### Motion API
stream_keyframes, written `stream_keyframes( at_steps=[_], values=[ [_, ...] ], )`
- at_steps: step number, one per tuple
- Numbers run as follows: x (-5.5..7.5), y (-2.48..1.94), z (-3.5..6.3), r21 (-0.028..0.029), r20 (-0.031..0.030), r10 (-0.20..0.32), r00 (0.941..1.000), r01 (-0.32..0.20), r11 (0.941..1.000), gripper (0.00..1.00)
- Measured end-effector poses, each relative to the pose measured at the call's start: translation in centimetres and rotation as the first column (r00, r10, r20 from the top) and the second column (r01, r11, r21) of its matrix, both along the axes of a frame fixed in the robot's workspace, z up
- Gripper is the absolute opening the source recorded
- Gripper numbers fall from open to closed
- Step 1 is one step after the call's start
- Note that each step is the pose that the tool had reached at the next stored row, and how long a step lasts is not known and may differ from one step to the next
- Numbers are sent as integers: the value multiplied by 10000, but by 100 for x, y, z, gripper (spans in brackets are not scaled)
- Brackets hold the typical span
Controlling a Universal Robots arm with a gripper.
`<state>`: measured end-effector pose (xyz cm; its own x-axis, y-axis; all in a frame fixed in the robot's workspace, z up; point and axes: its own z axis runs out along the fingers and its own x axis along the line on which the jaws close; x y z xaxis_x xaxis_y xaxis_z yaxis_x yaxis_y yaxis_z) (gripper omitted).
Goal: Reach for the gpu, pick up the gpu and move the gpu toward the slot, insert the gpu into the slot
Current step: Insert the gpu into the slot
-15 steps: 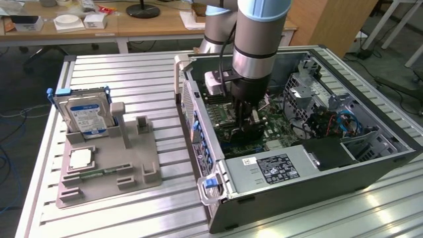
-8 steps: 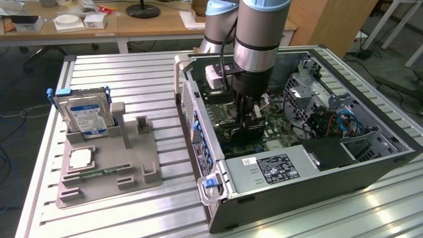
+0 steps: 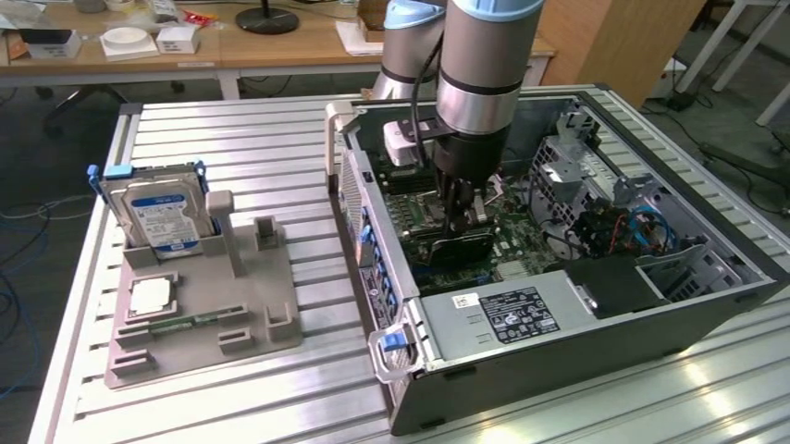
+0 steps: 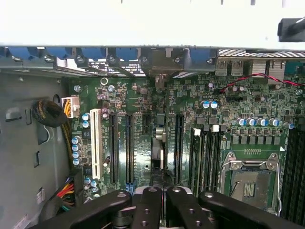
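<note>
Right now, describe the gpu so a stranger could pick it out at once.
Start at the open computer case on the slatted metal table. Inside it, over the green motherboard, the gripper is shut on the gpu: a thin dark card, unlike the blue-labelled hard drive outside the case.

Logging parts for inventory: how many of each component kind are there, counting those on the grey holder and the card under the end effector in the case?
Hard drive: 1
CPU: 1
Memory stick: 1
GPU: 1
Total: 4
</note>
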<state>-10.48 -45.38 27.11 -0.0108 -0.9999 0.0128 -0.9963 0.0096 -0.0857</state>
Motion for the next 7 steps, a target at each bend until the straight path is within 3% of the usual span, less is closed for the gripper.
stream_keyframes(
  at_steps=[7],
  values=[
    [0,0,0,0,0,0,10000,0,10000,10]
  ],
)
